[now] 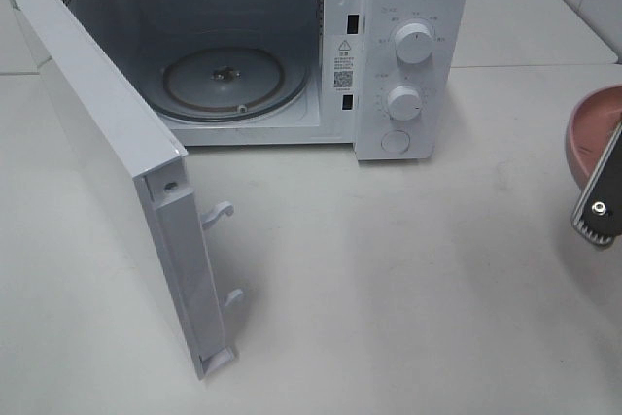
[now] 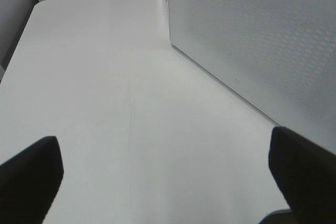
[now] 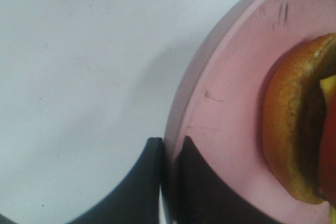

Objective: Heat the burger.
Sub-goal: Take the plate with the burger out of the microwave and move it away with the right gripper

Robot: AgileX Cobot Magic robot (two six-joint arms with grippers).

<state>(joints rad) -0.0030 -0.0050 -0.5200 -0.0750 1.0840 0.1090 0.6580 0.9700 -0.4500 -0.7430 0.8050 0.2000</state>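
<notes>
- While the microwave (image 1: 292, 55) stands with its door (image 1: 107, 162) swung wide and the glass turntable (image 1: 224, 83) bare, the step in hand looks like carrying the burger in on its plate.
- Right fingers (image 3: 167, 182) are pinched narrow on the rim of the pink plate (image 3: 220, 108), one finger above the lip and one below it.
- Beyond those fingertips, further in on the plate, sits the burger (image 3: 294, 124); it shows only in the right wrist view, cut off by the frame edge.
- Seen from that camera, its layers show edge-on: golden bun, dark patty, a bit of yellow cheese and red. Its stacking axis seems to stand upright off the plate, but I cannot be sure from so partial a view.
- Left fingers (image 2: 168, 182) are spread wide and hold nothing, hovering over the white surface (image 2: 115, 93) with the microwave's perforated door just beyond them.
- Next, I judge, the plate must travel level across to the cavity and onto the turntable, clearing the door frame, with the tall burger kept from tipping.
</notes>
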